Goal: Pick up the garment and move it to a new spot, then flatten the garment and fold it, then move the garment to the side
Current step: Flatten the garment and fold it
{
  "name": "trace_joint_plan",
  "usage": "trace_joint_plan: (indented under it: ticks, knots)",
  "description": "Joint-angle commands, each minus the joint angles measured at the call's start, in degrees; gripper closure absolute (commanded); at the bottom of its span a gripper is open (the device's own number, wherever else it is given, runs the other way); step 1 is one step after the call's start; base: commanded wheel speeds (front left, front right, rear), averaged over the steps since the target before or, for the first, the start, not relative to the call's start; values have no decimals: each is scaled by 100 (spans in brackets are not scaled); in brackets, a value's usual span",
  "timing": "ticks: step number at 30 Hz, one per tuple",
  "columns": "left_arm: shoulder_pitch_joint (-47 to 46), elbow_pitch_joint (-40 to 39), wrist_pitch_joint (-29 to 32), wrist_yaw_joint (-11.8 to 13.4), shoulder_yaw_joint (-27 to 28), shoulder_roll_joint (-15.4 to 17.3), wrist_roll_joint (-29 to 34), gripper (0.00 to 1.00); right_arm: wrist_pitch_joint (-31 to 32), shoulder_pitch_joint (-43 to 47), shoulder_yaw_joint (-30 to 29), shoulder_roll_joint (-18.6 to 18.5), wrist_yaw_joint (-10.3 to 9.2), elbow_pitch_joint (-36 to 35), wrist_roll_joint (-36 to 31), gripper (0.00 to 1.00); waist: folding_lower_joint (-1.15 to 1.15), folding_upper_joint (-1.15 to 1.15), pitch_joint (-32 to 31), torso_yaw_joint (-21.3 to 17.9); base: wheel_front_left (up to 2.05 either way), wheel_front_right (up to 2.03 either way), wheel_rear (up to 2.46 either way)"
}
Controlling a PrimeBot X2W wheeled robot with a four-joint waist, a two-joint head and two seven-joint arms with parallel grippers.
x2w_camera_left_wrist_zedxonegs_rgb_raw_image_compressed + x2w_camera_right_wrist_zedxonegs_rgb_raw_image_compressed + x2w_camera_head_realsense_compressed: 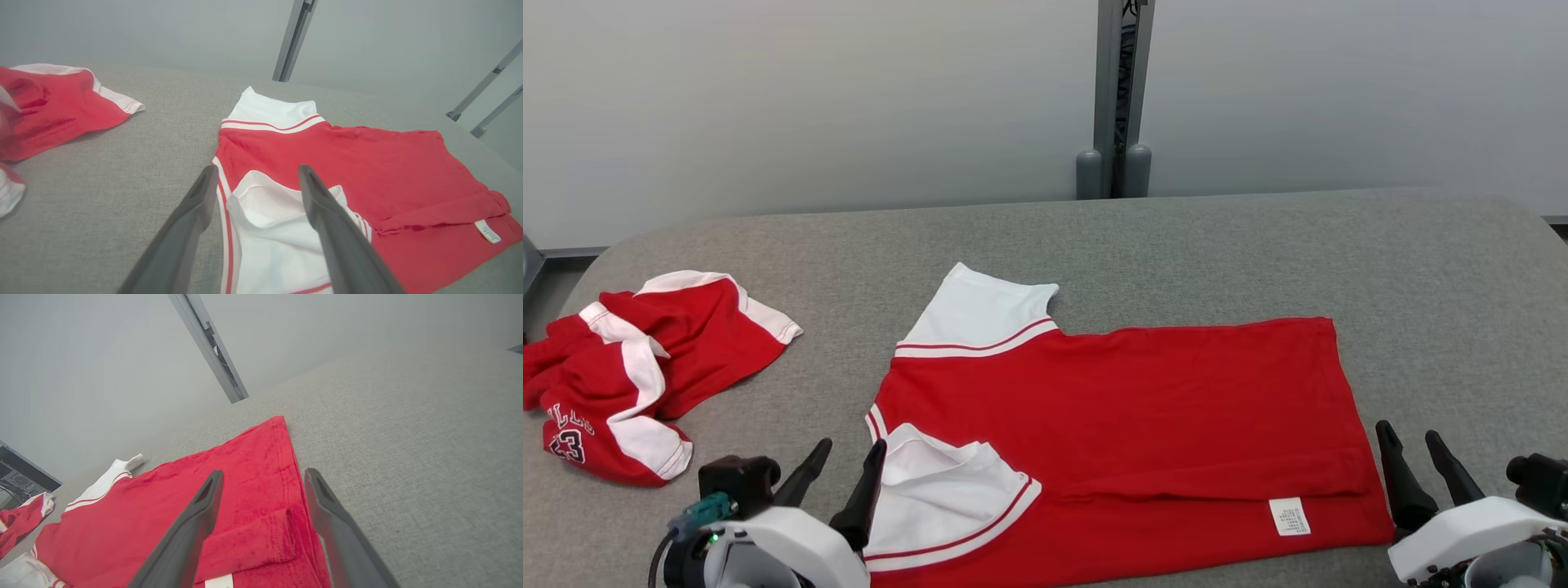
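Left pincer (853,445) spread, garment (1135,392) label (1290,517) unreadable, second jersey (645,359) numbered 23

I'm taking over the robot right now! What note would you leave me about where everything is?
Red shirt lies spread on the table; near sleeve and near edge look folded in.
Left pincer: open, empty, beside that sleeve.
Right pincer: open, empty, at the hem end.
A crumpled shirt sits at far left.
To do: finish folding, move it aside.
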Motion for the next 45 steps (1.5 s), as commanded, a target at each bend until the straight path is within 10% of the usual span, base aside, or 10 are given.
trace_joint_plan:
  ticks: [1, 28, 45]
  knots:
    - [-135, -6, 15, -21, 12, 60, 53, 0, -1, -59, 38, -48, 1, -25, -61, 0, 0, 0, 27, -44, 0, 0, 0]
    - [-3871, 1800, 1032, -1012, -40, 96, 99, 0, 162, -2837, 892, -64, 1, 688, -288, 0, 0, 0, 2000, -627, 0, 0, 0]
    - [-5598, 2312, 2060, -1109, -1059, 656, -783, 0, 558, -4401, 1834, 278, 1, 1611, 254, 0, 0, 0, 3059, -1022, 0, 0, 0]
